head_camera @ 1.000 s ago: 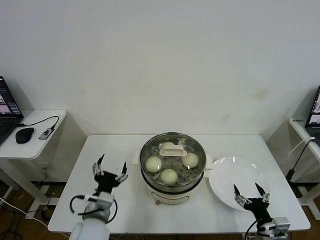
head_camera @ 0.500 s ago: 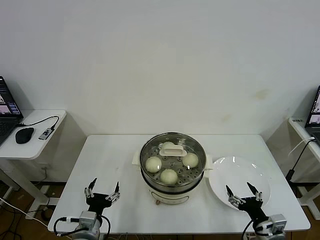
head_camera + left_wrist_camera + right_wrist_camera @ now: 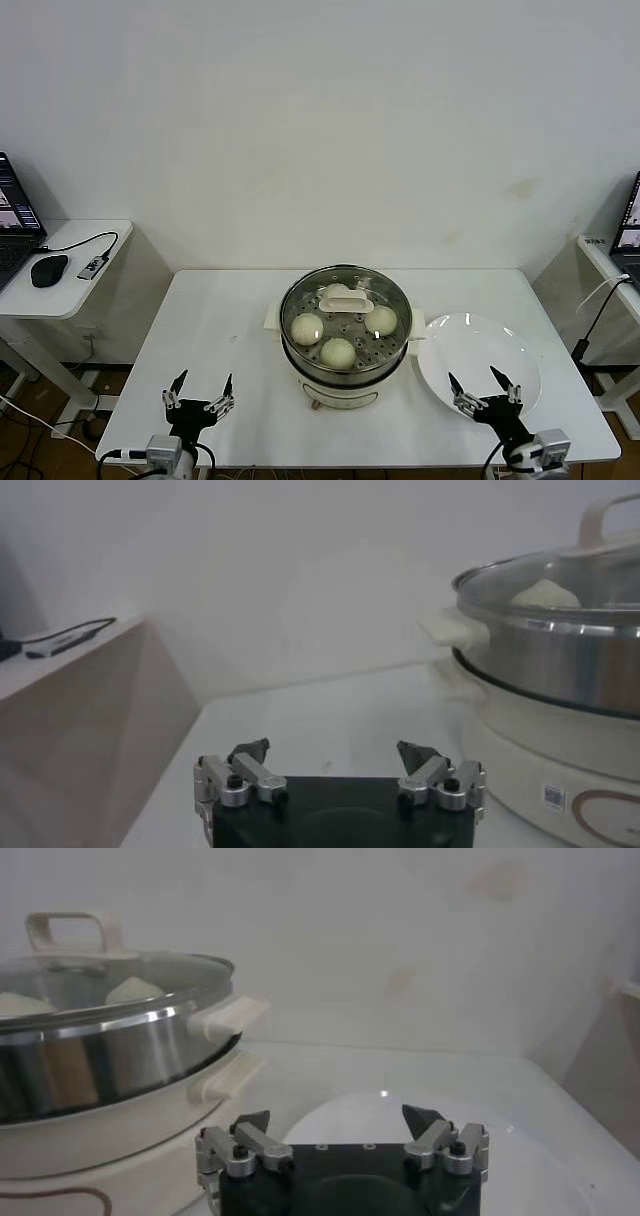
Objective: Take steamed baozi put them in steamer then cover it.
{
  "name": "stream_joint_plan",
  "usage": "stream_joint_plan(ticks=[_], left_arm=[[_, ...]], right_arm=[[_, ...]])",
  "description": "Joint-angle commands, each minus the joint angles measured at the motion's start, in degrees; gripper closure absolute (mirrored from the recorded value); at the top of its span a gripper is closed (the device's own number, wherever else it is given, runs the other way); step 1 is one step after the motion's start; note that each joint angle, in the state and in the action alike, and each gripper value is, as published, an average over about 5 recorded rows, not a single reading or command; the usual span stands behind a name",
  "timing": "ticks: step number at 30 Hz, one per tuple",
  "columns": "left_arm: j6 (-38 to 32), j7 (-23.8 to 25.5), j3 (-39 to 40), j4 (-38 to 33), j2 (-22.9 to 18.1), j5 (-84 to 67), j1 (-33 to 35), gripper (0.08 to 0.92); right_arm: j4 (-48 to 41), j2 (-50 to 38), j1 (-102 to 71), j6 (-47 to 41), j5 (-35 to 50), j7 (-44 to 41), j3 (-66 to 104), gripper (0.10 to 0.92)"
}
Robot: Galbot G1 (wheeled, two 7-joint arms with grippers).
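Observation:
The steamer (image 3: 345, 345) stands in the middle of the white table, with the glass cover (image 3: 345, 300) resting on it. Steamed baozi (image 3: 338, 351) show through the glass: three plainly, a fourth partly hidden under the cream handle. My left gripper (image 3: 200, 394) hovers low at the table's front left, open and empty, well apart from the pot. My right gripper (image 3: 484, 388) is open and empty at the front right, over the near edge of the white plate. The left wrist view shows the steamer (image 3: 560, 670) beside my open left gripper (image 3: 333, 755); the right wrist view shows the steamer (image 3: 110, 1048) and my open right gripper (image 3: 340, 1120).
An empty white plate (image 3: 500, 350) lies right of the pot. A side desk (image 3: 60, 290) at the far left carries a mouse, a cable and a laptop edge. Another desk edge with cables stands at the far right (image 3: 610, 270).
Both arms have drawn back toward the table's front edge and the left one has lowered. The left gripper moved farthest, from beside the pot to the near left corner. Both stayed open.

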Motion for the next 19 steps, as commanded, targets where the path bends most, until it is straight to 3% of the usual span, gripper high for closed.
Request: stream_joint_plan(ticks=[1, 19], left_arm=[[-0.42, 0.28, -0.65, -0.49, -0.14, -1.27, 0.85, 0.177], [-0.48, 1.35, -0.77, -1.4, -0.04, -0.82, 1.35, 0.177]], right_arm=[[0.56, 0.81, 0.27, 0.47, -1.3, 0.77, -0.04, 0.203], [0.05, 1.02, 0.75, 0.6, -2.73, 0.47, 0.84, 0.203]])
